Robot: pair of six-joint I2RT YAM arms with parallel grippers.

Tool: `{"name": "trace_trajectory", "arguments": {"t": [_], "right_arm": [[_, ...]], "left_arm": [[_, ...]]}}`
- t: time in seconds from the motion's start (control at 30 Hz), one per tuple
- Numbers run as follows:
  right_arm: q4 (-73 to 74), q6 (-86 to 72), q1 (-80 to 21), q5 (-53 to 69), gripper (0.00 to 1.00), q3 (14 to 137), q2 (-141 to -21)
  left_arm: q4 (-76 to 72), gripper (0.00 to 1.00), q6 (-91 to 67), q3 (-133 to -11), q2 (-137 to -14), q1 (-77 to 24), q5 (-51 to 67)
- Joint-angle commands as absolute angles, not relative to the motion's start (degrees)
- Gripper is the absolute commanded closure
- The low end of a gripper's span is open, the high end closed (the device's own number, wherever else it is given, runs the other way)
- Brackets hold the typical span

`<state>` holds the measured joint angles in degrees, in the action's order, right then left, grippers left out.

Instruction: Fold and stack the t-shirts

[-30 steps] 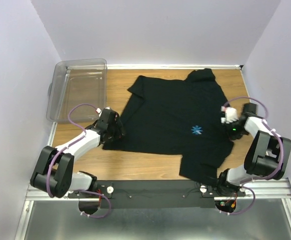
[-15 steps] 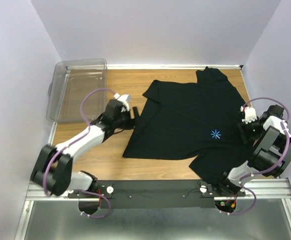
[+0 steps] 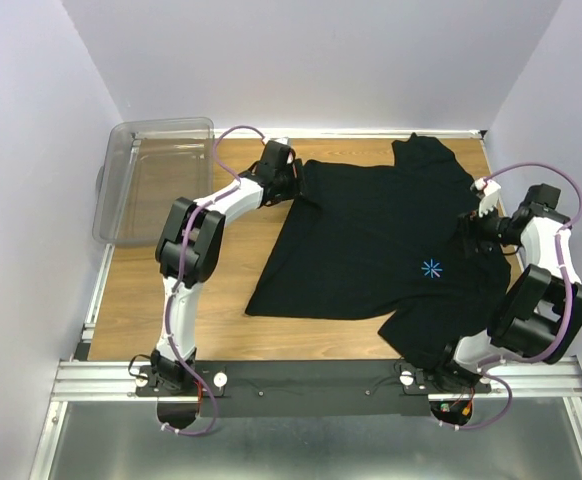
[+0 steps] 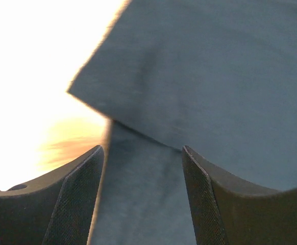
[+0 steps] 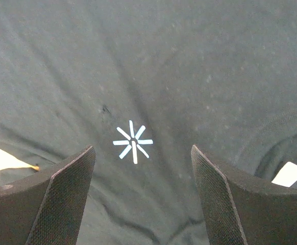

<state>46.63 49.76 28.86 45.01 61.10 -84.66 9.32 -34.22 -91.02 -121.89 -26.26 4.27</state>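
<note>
One black t-shirt [image 3: 381, 240] lies spread flat on the right half of the wooden tabletop [image 3: 196, 300], its light-blue starburst logo [image 3: 431, 268] facing up. The left hand [image 3: 283, 178] is at the shirt's far-left sleeve, fingers apart and gripping nothing. The right hand [image 3: 474, 222] hovers over the shirt's right side, likewise released. A clear bin [image 3: 121, 200] stands at the far-left corner

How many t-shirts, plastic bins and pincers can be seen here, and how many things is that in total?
black t-shirt: 1
clear plastic bin: 1
pincers: 2 (left pincer, right pincer)
Total: 4
</note>
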Motion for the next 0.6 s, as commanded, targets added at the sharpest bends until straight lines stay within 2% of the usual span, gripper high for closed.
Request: {"name": "trace_trajectory", "arguments": {"t": [0.0,0.23,0.5,0.57], "right_arm": [[48.1,47.1,28.9,50.8,0.17,63.4,-86.3],[47.4,47.1,28.9,51.9,0.17,61.8,-87.4],[47.2,47.4,28.9,51.4,0.17,60.9,-87.5],[47.1,47.5,28.9,51.3,0.17,60.8,-87.8]], "left_arm": [[14.8,0.30,-36.7,-95.1,-125.0,-25.6,1.0],[18.9,0.31,-38.6,-101.4,-131.9,-24.6,-3.2],[20.0,0.45,-40.3,-106.3,-135.6,-22.8,-3.5],[20.9,0.52,-40.3,-107.7,-136.9,-22.6,-3.3]]}}
